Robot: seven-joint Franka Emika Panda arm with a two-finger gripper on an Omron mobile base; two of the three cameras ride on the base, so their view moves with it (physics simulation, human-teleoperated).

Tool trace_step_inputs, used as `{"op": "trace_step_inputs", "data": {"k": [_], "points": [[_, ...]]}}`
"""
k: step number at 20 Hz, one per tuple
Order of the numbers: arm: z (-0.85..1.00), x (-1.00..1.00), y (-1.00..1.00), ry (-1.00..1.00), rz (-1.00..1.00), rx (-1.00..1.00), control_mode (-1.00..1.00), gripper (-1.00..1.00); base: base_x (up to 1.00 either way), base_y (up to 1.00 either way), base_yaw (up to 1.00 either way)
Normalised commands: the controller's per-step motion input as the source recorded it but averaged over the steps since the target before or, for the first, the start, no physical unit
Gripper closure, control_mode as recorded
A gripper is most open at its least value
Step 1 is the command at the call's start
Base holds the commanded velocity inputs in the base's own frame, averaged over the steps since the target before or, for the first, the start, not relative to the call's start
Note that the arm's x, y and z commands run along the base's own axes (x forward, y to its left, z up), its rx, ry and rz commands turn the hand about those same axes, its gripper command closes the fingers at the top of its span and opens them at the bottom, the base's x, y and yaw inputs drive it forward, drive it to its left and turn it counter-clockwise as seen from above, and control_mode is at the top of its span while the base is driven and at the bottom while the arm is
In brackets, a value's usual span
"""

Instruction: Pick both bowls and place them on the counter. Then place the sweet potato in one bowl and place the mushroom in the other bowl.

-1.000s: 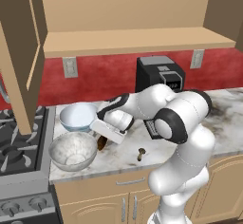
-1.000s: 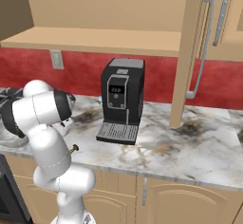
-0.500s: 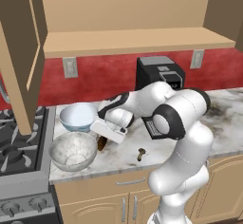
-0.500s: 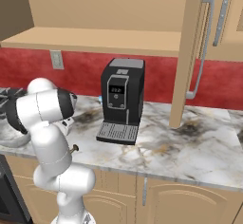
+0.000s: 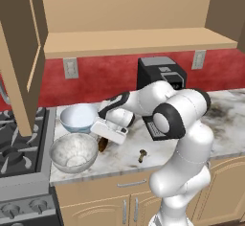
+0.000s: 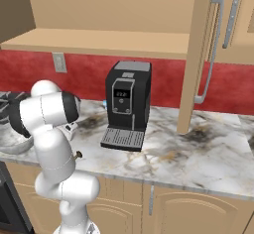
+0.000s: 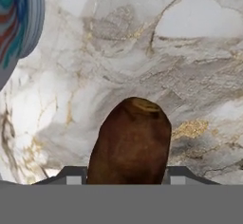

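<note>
One sweet potato (image 7: 130, 142) between the gripper (image 7: 122, 174) fingers

1. Gripper (image 5: 102, 144) narrows from wide to about half width; fingers now sit at both sides of the sweet potato (image 7: 130, 142) on the counter (image 5: 191, 139), per hand view.
2. In left base view the hand sits at about the same height as a second ago, down at the potato between the grey bowl (image 5: 73, 152) and the mushroom (image 5: 142, 155).
3. In right base view the arm's upper link shifts a little; small change only.
</note>
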Motion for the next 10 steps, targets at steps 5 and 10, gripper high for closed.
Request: {"op": "trace_step_inputs", "data": {"k": [5,10], "points": [[0.11,-0.35,-0.06,-0.1,0.04,0.0,-1.0,1.0,0.0,0.0,0.0],[0.17,-0.44,0.0,-0.15,0.0,0.0,-1.0,1.0,0.0,0.0,0.0]]}}
